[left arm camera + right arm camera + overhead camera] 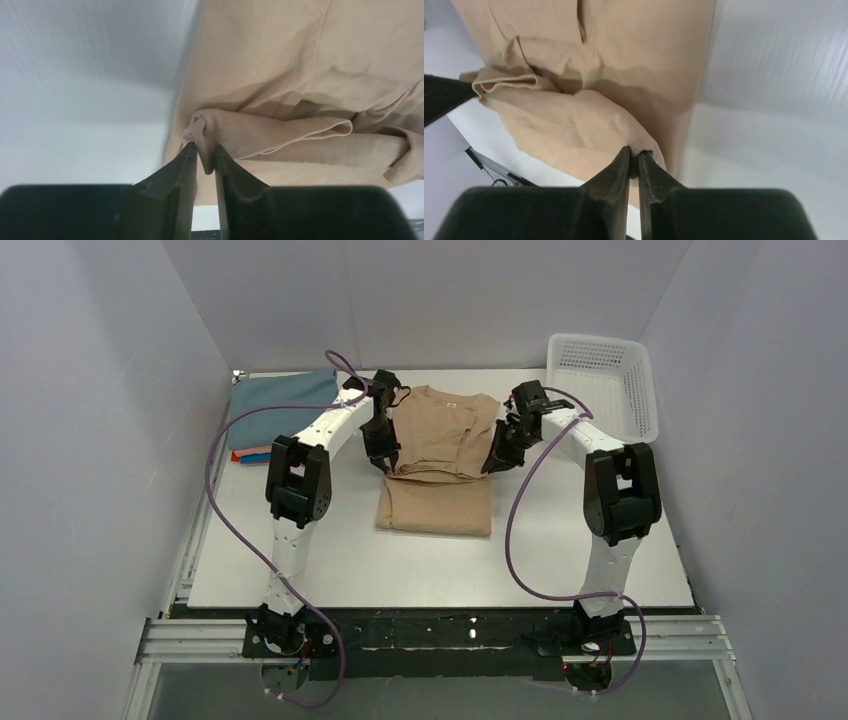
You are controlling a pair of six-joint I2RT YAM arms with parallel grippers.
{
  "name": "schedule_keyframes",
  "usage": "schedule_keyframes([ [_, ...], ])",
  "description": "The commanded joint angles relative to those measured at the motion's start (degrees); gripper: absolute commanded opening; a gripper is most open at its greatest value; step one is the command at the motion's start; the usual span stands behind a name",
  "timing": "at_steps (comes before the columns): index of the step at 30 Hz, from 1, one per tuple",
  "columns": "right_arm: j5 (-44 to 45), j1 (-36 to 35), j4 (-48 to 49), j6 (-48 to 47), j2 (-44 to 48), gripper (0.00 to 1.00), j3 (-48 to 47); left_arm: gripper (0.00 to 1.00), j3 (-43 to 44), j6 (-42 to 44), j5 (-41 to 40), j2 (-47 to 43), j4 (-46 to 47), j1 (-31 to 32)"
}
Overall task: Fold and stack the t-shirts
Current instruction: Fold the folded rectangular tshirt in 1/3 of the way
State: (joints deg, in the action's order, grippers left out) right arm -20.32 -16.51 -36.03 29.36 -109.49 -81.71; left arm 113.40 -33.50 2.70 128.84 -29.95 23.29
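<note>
Left gripper (pixel 205 150) is pinching a bunched fold at the left edge of the tan t-shirt (pixel 440 440), jaws almost pressed together on the cloth. Right gripper (pixel 634 152) is pinching the right edge the same way, jaws clamped on a small tuck. The shirt is lying mid-table (pixel 350 560), collar at the far side, a wrinkled ridge running across it between the 2 grippers, near part flat. A grey-blue t-shirt (pixel 280 400) is topping the stack at far left.

Grey-blue t-shirt (pixel 280 405) covers the stacked shirts (pixel 250 454) beneath; only thin edges show (count indeterminate). Tan t-shirt (pixel 440 490) cropped by both wrist views' frames; neck label (pixel 450 401) too small to read.
</note>
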Motion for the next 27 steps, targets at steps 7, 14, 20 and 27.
schedule_keyframes([
  [7,9.0,1.8,-7.6,-3.3,-4.6,0.78,-15.4,0.98,6.0,3.3,0.4,-3.8,-8.7,-2.2],
  [14,6.3,-2.7,2.5,-4.7,10.6,0.83,3.1,0.98,-16.5,2.3,0.4,-23.1,-2.6,-2.2],
  [20,5.2,-14.8,9.9,-5.4,11.3,0.83,9.3,0.98,-40.6,-2.0,-1.1,-40.0,5.4,-2.2],
  [27,3.6,-17.4,15.8,-2.1,1.9,0.82,5.0,0.98,-53.9,-6.1,0.5,-49.0,7.8,-2.2],
])
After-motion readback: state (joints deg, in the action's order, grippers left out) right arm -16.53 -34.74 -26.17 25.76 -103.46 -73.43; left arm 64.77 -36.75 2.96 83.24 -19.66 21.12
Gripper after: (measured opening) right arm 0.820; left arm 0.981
